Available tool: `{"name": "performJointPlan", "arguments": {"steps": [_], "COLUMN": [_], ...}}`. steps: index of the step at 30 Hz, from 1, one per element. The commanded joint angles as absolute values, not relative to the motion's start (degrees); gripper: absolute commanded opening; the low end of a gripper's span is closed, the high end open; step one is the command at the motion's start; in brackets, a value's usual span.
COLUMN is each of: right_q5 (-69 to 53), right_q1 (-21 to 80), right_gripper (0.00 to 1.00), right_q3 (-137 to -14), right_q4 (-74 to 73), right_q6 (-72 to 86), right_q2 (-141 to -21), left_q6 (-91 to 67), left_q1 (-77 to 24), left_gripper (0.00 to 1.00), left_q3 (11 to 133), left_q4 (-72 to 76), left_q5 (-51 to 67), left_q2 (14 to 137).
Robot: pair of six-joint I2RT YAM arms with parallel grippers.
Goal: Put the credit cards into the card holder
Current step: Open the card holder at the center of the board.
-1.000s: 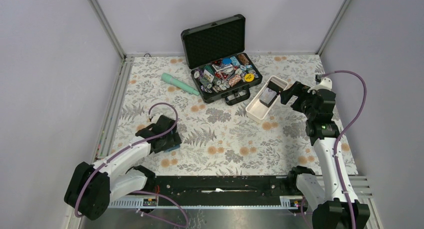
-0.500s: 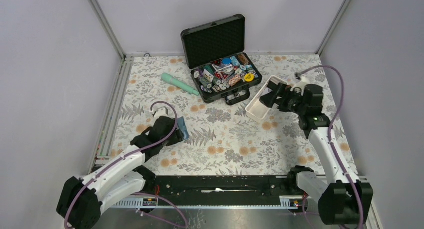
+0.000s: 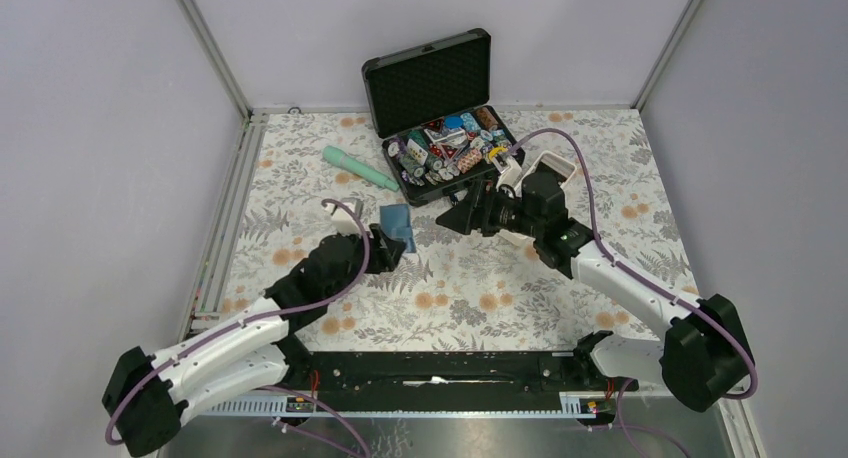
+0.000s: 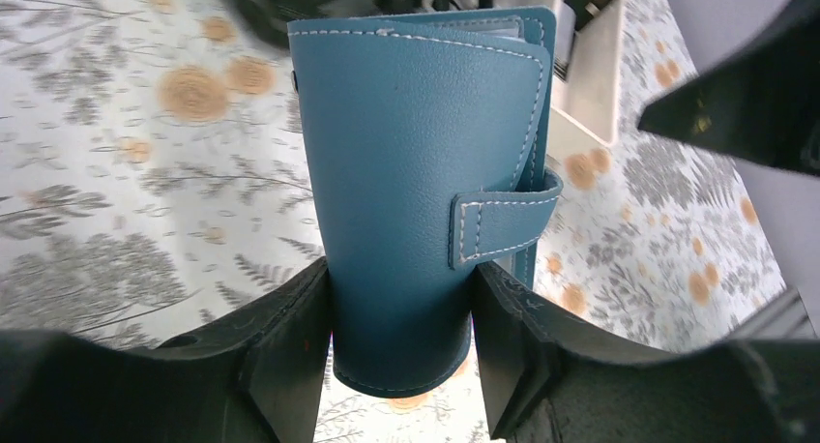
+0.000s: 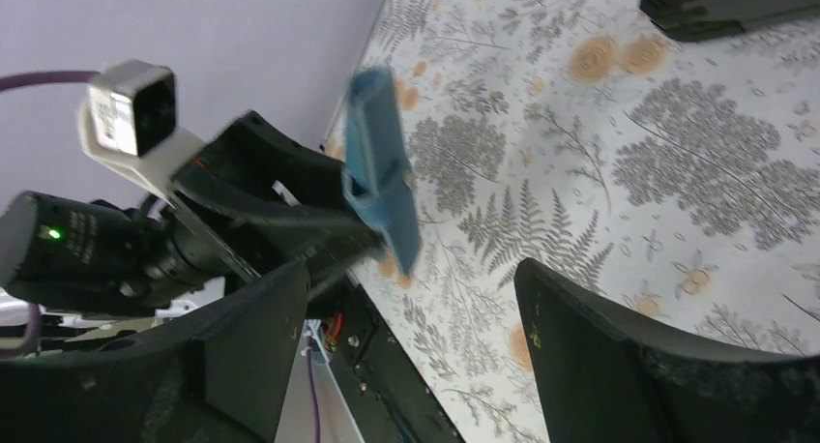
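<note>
The teal-blue card holder [image 4: 425,162] is folded, its strap wrapped across its front, and stands upright between the fingers of my left gripper [image 4: 401,293], which is shut on its lower end. In the top view my left gripper [image 3: 383,246] holds the holder [image 3: 397,223] above the middle of the table. My right gripper [image 3: 467,216] is open and empty, a short way right of the holder and pointing at it. In the right wrist view the holder [image 5: 382,158] lies beyond my right gripper [image 5: 416,356]. I see no credit cards; my right arm hides most of the white tray [image 3: 553,164].
An open black foam-lined case [image 3: 445,138] full of poker chips stands at the back centre. A mint-green tube [image 3: 358,168] lies left of it. The white tray's end shows in the left wrist view [image 4: 595,85]. Grey walls enclose the floral table.
My left arm lifted the card holder off the table's left side and carried it to the middle. My right arm swung left from the white tray toward the holder.
</note>
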State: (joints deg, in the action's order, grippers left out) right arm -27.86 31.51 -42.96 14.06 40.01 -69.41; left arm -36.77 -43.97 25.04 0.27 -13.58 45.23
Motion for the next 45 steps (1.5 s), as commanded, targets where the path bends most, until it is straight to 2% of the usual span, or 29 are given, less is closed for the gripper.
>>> {"name": "performJointPlan", "arguments": {"steps": [1, 7, 12, 17, 23, 27, 29, 33, 35, 37, 38, 41, 42, 44, 45], "right_q5": [-25.0, -24.4, -27.9, -29.1, -27.8, -27.4, -27.3, -26.3, -26.5, -27.0, -26.9, -26.1, -25.5, -23.7, -22.1], "right_q1": [33.9, 34.1, 34.2, 34.2, 34.2, 34.2, 34.2, 34.2, 34.2, 34.2, 34.2, 34.1, 34.2, 34.2, 34.2], "right_gripper": [0.84, 0.84, 0.83, 0.77, 0.69, 0.53, 0.53, 0.60, 0.59, 0.54, 0.49, 0.23, 0.14, 0.00, 0.00], "right_q3": [-47.6, -47.3, -45.6, -45.8, -48.3, -48.0, -47.5, -47.1, -47.1, -47.0, -46.9, -46.7, -46.6, -46.5, -46.3], "right_q4": [18.0, 11.7, 14.5, 12.7, 3.0, 4.0, 5.3, 5.5, 5.7, 5.9, 6.0, 5.7, 5.5, 4.4, 4.1], "right_q6": [42.0, 39.0, 39.9, 37.1, 28.9, 28.9, 29.4, 29.3, 29.5, 29.6, 29.6, 29.1, 28.7, 27.5, 26.9], "right_q2": [-68.6, -67.1, -66.3, -64.7, -64.4, -64.1, -63.8, -64.0, -64.4, -64.7, -64.8, -64.5, -64.4, -63.7, -63.0], "left_q6": [-34.4, -32.7, -33.1, -32.7, -33.1, -33.5, -33.5, -33.1, -33.0, -33.0, -33.0, -32.9, -32.6, -31.6, -31.0], "left_q1": [-49.2, -55.2, -56.8, -58.0, -58.8, -59.4, -59.6, -60.0, -60.2, -60.3, -60.3, -60.4, -60.4, -60.4, -60.4], "left_gripper": [0.53, 0.54, 0.55, 0.56, 0.57, 0.57, 0.57, 0.57, 0.58, 0.58, 0.59, 0.61, 0.67, 0.95, 0.98], "left_q3": [28.7, 32.1, 34.0, 37.6, 38.6, 38.7, 39.2, 39.8, 40.0, 39.9, 39.9, 40.1, 40.2, 40.3, 40.5], "left_q4": [11.4, 15.0, 16.3, 11.3, 9.5, 10.4, 10.1, 9.5, 9.2, 9.3, 9.4, 9.6, 9.7, 9.3, 8.6], "left_q5": [-14.5, -15.4, -14.4, -15.7, -16.3, -16.1, -15.9, -15.4, -15.2, -15.2, -15.2, -14.9, -14.7, -15.1, -16.1], "left_q2": [48.4, 52.6, 56.8, 59.5, 60.2, 61.0, 61.9, 62.9, 63.0, 63.1, 63.1, 63.4, 63.4, 63.4, 63.1]}}
